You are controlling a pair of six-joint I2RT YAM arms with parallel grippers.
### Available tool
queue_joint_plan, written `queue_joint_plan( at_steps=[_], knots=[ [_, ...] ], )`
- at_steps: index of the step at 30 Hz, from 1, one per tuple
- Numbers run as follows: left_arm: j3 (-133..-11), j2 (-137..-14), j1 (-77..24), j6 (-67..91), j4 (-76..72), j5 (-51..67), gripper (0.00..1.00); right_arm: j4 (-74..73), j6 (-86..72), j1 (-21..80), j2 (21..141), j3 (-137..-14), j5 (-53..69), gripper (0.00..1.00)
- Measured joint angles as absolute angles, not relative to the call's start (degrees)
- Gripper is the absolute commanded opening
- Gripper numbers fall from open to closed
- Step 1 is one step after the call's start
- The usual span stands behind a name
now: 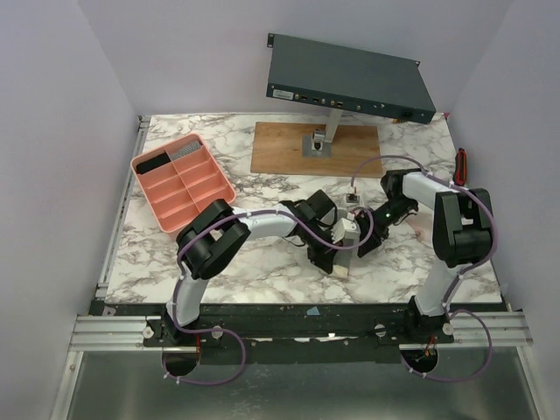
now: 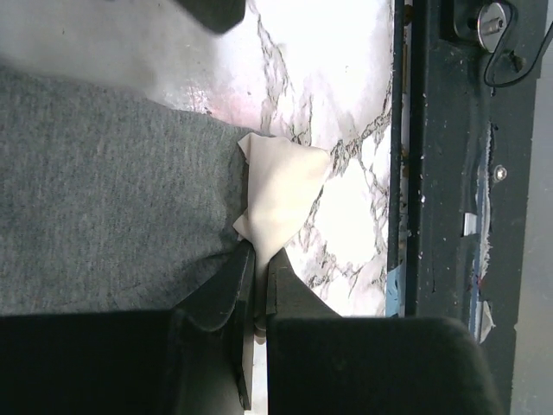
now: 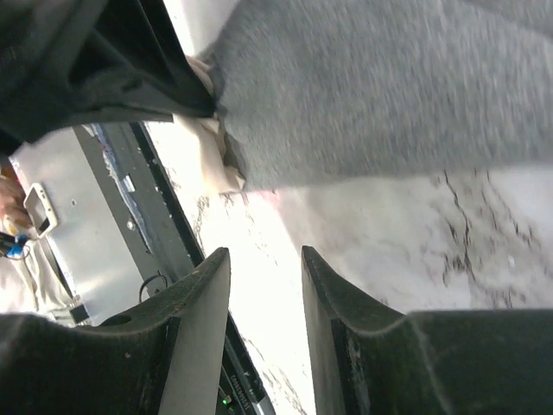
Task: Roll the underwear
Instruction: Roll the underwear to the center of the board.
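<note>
Underwear (image 2: pixel 112 190), grey heathered knit, folded into a flat strip, cream corner (image 2: pixel 281 194) protruding at one edge, resting on marble table (image 1: pixel 262 271) near its front centre

The underwear (image 2: pixel 112 199) lies mid-worktop (image 1: pixel 262 271), toward the near edge, between the left claw (image 2: pixel 259 290) and the right claw (image 3: pixel 263 255). A divided tray (image 1: pixel 175 197) sits at the left rear. Behind centre, a wooden board (image 1: pixel 280 144) carries a stand (image 1: pixel 319 140) bearing an electronics unit (image 1: pixel 350 74).
</note>
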State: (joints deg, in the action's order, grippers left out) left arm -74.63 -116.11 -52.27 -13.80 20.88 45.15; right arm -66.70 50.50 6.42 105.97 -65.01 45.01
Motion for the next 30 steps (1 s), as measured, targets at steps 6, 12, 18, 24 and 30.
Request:
queue_joint_plan(
  at_steps=[6,12,18,24,30],
  knots=[
    [-77.3,-118.9,-50.4,-10.9,23.1,49.2,0.00,-62.1,47.8,2.7,99.3,-59.0,42.0,0.43],
    [-84.3,-125.0,-47.8,-7.7,28.3,55.2,0.00,-55.4,43.4,0.5,91.3,-54.6,38.3,0.44],
    [-91.6,-131.7,-45.4,-4.8,34.3,61.8,0.00,-49.5,40.2,-1.1,85.4,-51.2,35.7,0.44],
    [-96.2,-136.4,-43.6,-2.2,39.3,67.6,0.00,-47.4,40.6,-1.2,79.6,-47.5,35.8,0.49],
    [-99.4,-139.1,-42.2,0.5,42.7,69.6,0.00,-46.0,41.2,1.5,72.6,-45.5,36.2,0.54]
  ],
)
